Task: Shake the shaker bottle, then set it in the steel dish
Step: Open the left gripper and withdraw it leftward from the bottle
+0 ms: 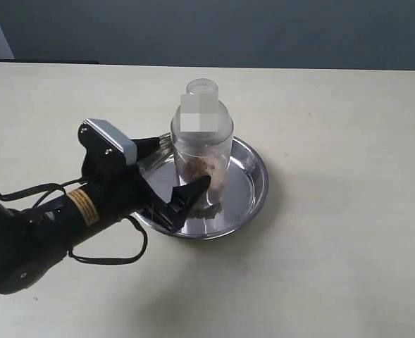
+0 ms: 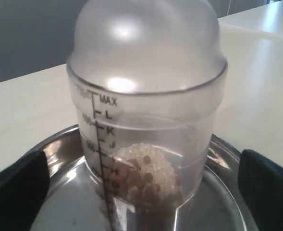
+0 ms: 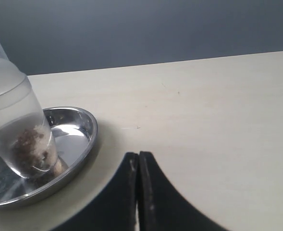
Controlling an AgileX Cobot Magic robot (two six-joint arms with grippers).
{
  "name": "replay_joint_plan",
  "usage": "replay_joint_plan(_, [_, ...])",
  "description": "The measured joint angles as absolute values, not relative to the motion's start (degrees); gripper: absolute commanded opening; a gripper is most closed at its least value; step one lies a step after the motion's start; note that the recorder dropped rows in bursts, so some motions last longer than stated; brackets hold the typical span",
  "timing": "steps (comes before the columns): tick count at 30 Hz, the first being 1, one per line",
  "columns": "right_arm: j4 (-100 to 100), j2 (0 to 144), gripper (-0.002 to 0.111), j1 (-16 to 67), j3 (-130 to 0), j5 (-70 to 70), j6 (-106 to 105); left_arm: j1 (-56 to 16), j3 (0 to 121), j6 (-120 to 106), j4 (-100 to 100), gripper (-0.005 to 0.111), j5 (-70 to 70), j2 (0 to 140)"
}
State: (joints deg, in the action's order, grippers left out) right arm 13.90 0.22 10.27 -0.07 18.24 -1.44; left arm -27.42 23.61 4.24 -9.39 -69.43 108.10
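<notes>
Exterior and two wrist views. The left end effector lies low over the table, jaws apart, with the shaker bottle between them. In the left wrist view, its dark fingers sit at either frame edge, each with a clear gap to the bottle wall, so nothing is gripped. In the exterior view, the nearer finger covers part of the bottle's lower wall. A patch on the bottle's shoulder is blurred and unreadable. In the left wrist view the cap and base are cut off by the frame. A printed scale headed MAX runs down the wall, and brown and pale granules are heaped at the bottom. The bottle stands inside the steel dish, whose rim passes beneath both left fingers. The right end effector is outside the exterior view. In its own view its jaws are pressed together, holding nothing, over bare table beside the dish. There the bottle's top is cropped.
</notes>
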Motion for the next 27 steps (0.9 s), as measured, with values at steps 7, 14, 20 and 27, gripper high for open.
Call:
replay_joint_plan(7, [13.90,0.22,-0.001,10.27,-0.07,18.24,-1.44,-27.42,18.77,-0.37,-5.25,0.091,-69.43,98.49])
replay_joint_plan(14, [13.90,0.22,-0.001,10.27,-0.07,18.24,-1.44,-27.42,11.68,-1.60,4.25,0.001,-69.43,86.22])
replay_joint_plan(20, [13.90,0.22,-0.001,10.27,-0.07,18.24,-1.44,-27.42,8.67,-1.60,6.52,0.000,-68.64,78.02])
replay_joint_plan(27, [13.90,0.22,-0.001,10.27,-0.07,18.24,-1.44,-27.42,8.59,-1.44,14.75,0.000,-52.24,67.97])
